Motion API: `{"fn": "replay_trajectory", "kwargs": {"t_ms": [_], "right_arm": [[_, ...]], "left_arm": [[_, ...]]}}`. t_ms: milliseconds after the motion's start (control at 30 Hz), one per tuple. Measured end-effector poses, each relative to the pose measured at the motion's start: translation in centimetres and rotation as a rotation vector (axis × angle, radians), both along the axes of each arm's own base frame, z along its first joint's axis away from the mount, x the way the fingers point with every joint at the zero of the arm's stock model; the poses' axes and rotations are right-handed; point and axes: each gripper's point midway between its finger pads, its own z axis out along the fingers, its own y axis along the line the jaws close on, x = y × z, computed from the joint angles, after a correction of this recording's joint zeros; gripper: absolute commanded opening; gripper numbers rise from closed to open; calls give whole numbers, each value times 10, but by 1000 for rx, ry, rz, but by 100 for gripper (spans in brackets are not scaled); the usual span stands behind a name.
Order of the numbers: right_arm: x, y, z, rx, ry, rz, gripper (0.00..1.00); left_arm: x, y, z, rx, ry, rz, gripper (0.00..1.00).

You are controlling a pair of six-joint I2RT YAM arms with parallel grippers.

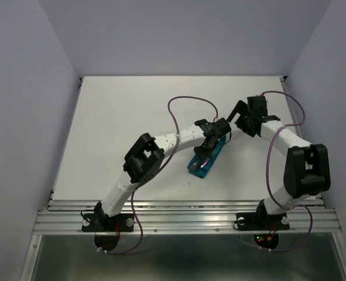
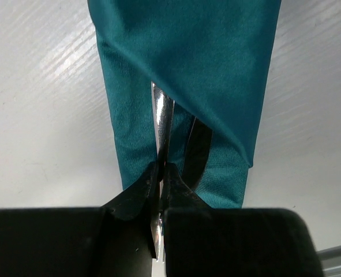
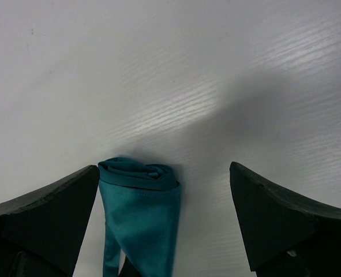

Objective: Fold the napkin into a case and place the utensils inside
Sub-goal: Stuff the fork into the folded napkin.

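Note:
The teal napkin [image 1: 208, 159] lies folded into a narrow case [image 2: 216, 57] in the middle of the table. My left gripper [image 2: 163, 167] is shut on a slim silver utensil [image 2: 161, 115], and the utensil's far end runs under the diagonal flap of the case. A dark slim shape [image 2: 197, 151] lies beside it in the pocket; I cannot tell what it is. My right gripper [image 3: 164, 168] is open over the rolled end of the case [image 3: 141, 219], which sits close to its left finger [image 3: 49, 219] without touching it.
The white table [image 1: 120, 123] stretches to the left and back. Grey walls close it in on three sides. A metal rail [image 1: 184, 213] runs along the near edge by the arm bases.

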Motion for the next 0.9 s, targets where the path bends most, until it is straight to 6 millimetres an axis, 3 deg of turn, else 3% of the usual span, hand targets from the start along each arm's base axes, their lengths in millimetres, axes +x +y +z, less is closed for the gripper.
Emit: {"fn": "replay_trajectory", "kwargs": {"t_ms": [133,400,767,900], "right_arm": [[3,5,1,21,-13,18,96],[7,15,-20,61,18,43,56],[9,21,-64,88,92,55,52],[12,29,-66,121,75,83,50]], "left_arm": [[6,-5,-5,3,-1,-2,0],[14,-6,-10,7,-3,-10,0],[23,-7,-10,-2,-16,-21,0],[26,-7,-10,-8,-18,-18,0]]}}
